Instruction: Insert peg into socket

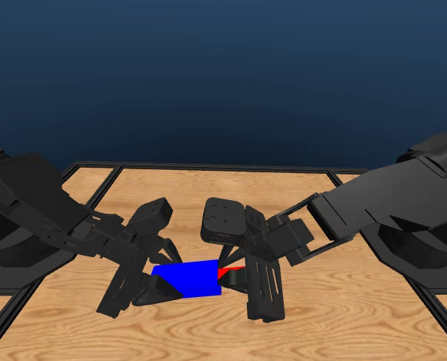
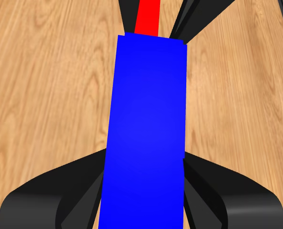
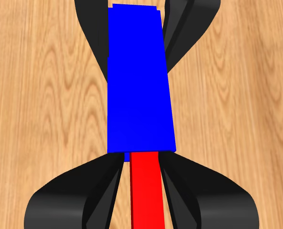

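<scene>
The blue socket [image 1: 187, 279] hangs just above the table's middle, held by my left gripper [image 1: 150, 284], which is shut on its left end. The red peg [image 1: 229, 269] shows only as a short stub at the socket's right end; the rest is inside or hidden. My right gripper [image 1: 247, 277] is shut on that stub. In the left wrist view the socket [image 2: 146, 138] runs between my jaws with the peg [image 2: 147, 16] at its far end. In the right wrist view the peg [image 3: 146, 191] lies between the jaws and meets the socket [image 3: 137, 81].
A dark frame [image 1: 208, 168] borders the wooden table [image 1: 344, 316] at the back and sides. Both arm bodies sit at the left and right edges of the head view.
</scene>
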Robot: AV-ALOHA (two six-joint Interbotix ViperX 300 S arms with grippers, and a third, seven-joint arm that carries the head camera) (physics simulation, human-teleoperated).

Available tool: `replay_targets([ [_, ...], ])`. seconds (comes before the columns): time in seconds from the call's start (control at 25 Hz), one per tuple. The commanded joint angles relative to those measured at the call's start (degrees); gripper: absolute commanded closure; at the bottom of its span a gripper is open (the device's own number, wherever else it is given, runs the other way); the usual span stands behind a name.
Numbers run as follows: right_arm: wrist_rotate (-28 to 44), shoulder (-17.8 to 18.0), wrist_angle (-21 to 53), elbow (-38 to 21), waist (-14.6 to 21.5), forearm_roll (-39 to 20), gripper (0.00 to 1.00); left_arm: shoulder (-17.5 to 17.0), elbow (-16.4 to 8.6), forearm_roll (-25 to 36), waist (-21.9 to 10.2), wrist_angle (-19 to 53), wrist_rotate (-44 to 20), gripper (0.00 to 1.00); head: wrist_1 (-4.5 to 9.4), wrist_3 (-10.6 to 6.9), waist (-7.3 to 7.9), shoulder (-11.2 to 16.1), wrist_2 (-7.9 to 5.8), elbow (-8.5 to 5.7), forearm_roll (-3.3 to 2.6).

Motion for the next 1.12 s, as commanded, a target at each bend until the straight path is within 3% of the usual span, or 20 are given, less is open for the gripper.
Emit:
replay_targets([
  [0.04,9.6,-1.12,7.36,-1.26,0.44,-3.38,0.0,-0.64,-1.36,3.23,1.1,1.12,-3.02,1.0,-0.9,0.18,-0.07,0.06,0.05,-0.92,0.03],
  [0.2,15.25,-4.25,6.38,3.76,1.33,-3.49,0.0,-0.97,-1.81,5.54,1.63,2.23,-5.76,1.0,-1.15,0.29,0.04,-0.05,-0.05,-0.97,0.04],
  [0.24,16.01,-4.85,6.48,5.22,1.4,-3.39,0.0,-2.66,-3.4,8.82,2.12,4.14,-10.13,1.0,-1.27,0.33,0.04,-0.08,-0.11,-0.98,0.03],
  [0.32,18.3,-6.42,6.46,7.63,1.94,-3.75,0.0,-1.86,-1.87,8.15,2.51,2.74,-9.57,1.0,-1.35,0.4,0.05,-0.14,-0.1,-1.01,0.04],
  [0.36,19.1,-6.63,7.05,8.55,2.02,-4.21,0.0,-2.41,-3.74,10.83,2.27,6.13,-11.51,1.0,-1.38,0.41,0.05,-0.14,-0.11,-1.02,0.04],
  [0.4,19.85,-7.68,6.84,9.35,2.36,-4.22,0.0,-2.44,-3.71,13.12,2.14,8.32,-13.58,1.0,-1.37,0.39,0.02,-0.17,-0.12,-1.04,0.03],
  [0.44,20.76,-8.37,6.96,10.74,2.47,-4.39,0.0,-3.14,-2.95,11.49,2.57,5.21,-12.52,1.0,-1.44,0.36,0.0,-0.18,-0.11,-1.04,0.02],
  [0.48,21.65,-9.06,6.36,11.9,2.44,-4.18,0.0,-3.8,-4.91,14.65,2.64,9.35,-14.93,1.0,-1.42,0.35,-0.03,-0.21,-0.13,-1.06,0.01],
  [0.56,23.06,-9.22,4.34,14.57,2.2,-3.23,0.0,-3.0,-5.86,15.98,3.46,9.86,-17.3,1.0,-1.44,0.34,0.0,-0.27,-0.19,-1.04,0.0],
  [0.64,23.82,-8.75,2.78,15.4,2.29,-3.06,0.0,-3.29,-4.8,18.79,2.5,12.6,-19.55,1.0,-1.41,0.46,0.02,-0.28,-0.19,-1.03,0.01],
  [0.68,23.69,-7.96,2.13,14.91,2.37,-3.06,0.03,-3.99,-6.28,19.98,2.43,15.54,-20.91,1.0,-1.37,0.52,-0.02,-0.28,-0.18,-1.02,0.01],
  [0.72,23.5,-7.65,1.6,14.31,2.61,-3.33,1.0,-4.44,-7.02,21.73,2.32,16.93,-22.98,1.0,-1.33,0.52,-0.06,-0.28,-0.16,-1.01,0.01],
  [0.76,22.05,-6.48,1.05,13.42,2.67,-3.16,1.0,-4.4,-8.12,23.25,3.31,19.93,-25.53,1.0,-1.33,0.5,-0.16,-0.28,-0.11,-0.98,-0.01],
  [0.88,20.05,-5.02,1.69,9.45,2.66,-4.22,1.0,-4.58,-8.08,30.8,1.25,24.63,-34.05,1.0,-1.26,0.49,-0.33,-0.23,0.02,-1.01,-0.03],
  [0.92,20.03,-5.03,1.6,8.2,2.67,-4.95,1.0,-5.13,-8.82,34.07,-0.85,28.08,-36.79,1.0,-1.21,0.49,-0.32,-0.22,0.03,-1.01,-0.02],
  [1.0,18.26,-4.07,2.11,6.4,2.44,-4.99,1.0,-5.05,-10.71,37.07,0.13,30.98,-42.03,1.0,-1.22,0.53,-0.29,-0.18,-0.01,-1.01,-0.02],
  [1.12,16.65,-2.87,0.8,3.46,1.7,-5.0,1.0,-5.15,-12.92,43.86,-2.53,37.53,-50.88,1.0,-1.21,0.59,-0.19,-0.1,-0.01,-1.02,0.01],
])
